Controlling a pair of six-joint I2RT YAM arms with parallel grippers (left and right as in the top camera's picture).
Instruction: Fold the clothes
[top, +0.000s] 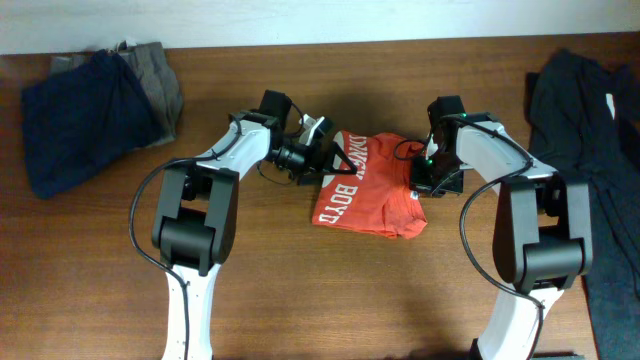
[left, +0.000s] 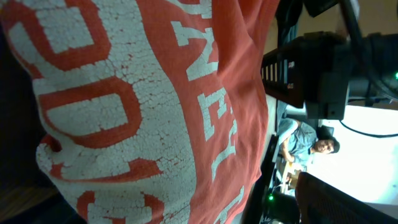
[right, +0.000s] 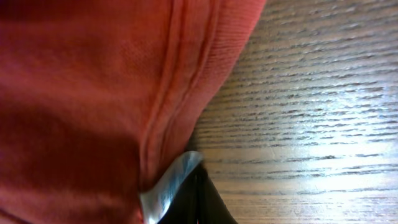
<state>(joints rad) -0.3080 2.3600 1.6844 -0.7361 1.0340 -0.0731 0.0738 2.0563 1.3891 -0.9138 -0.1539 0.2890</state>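
Note:
An orange-red T-shirt (top: 365, 185) with white lettering lies folded small at the middle of the table. My left gripper (top: 318, 148) stands open at the shirt's upper left edge. In the left wrist view the lettered shirt (left: 137, 106) fills most of the picture, very close. My right gripper (top: 425, 178) is at the shirt's right edge. In the right wrist view its fingers (right: 171, 186) are pressed together against the shirt's stitched hem (right: 168, 106); no cloth shows between them.
A navy garment (top: 80, 115) and a grey one (top: 160, 85) lie bunched at the back left. A dark garment (top: 590, 120) covers the table's right side. Bare wood (top: 340, 290) runs along the front. My right arm (left: 317, 68) shows behind the shirt in the left wrist view.

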